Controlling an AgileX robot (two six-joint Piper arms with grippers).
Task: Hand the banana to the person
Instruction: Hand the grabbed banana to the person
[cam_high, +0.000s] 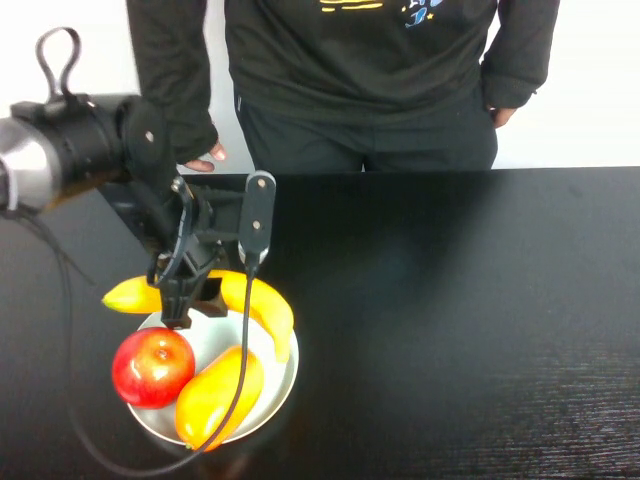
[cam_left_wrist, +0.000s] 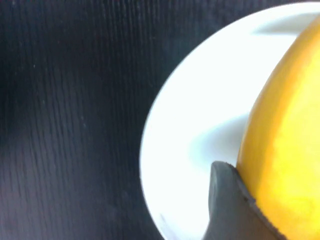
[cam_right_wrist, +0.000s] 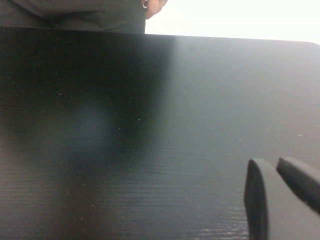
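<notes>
On the black bench, near its left front corner, a white plate with the banana held up over its far rim, one end poking out past the plate to the left, the middle hidden behind the left gripper. Down over that hidden middle, the left gripper, jaws narrowed onto the banana. In the left wrist view, only one dark finger showing, pressed flat against yellow peel; the other finger out of frame. Also on the plate, a red apple at the left and a plump orange-yellow fruit at the front, touching each other; a black cable draped across that fruit. Behind the far edge of the bench, the person, head cut off by the frame, one hand low by the bench edge, the other tucked behind the hip. Right gripper absent from the high view; in the right wrist view, its two fingers close together over bare bench, gripping nothing, lower parts cut off at the frame edge.
</notes>
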